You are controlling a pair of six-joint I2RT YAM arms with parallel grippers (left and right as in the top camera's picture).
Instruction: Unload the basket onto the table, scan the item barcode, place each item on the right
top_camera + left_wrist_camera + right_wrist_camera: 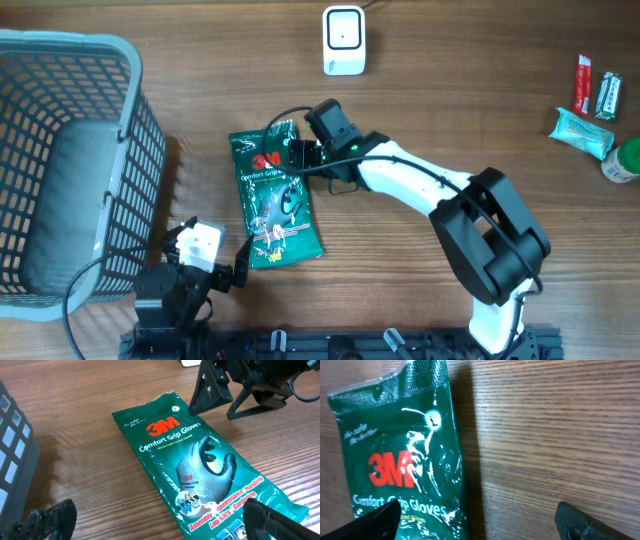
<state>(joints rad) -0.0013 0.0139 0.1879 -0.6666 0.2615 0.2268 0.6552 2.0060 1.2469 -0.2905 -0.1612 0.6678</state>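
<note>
The item, a green 3M Comfort Grip Gloves packet [275,195], lies flat on the wooden table with its printed front up [200,465]. No barcode shows on it. My right gripper [298,160] hovers open at the packet's upper right edge. In the right wrist view [482,525] one finger is over the packet [400,450] and the other over bare wood. My left gripper [215,255] stands open at the packet's lower left corner. In the left wrist view [160,527] its right finger sits over the packet's bottom. A white scanner-like device [343,40] stands at the far edge.
A grey plastic basket [60,160] fills the left side of the table. At the far right lie small wrapped bars [598,95], a teal packet [582,132] and a green-capped bottle [622,160]. The right arm [440,195] stretches across the middle.
</note>
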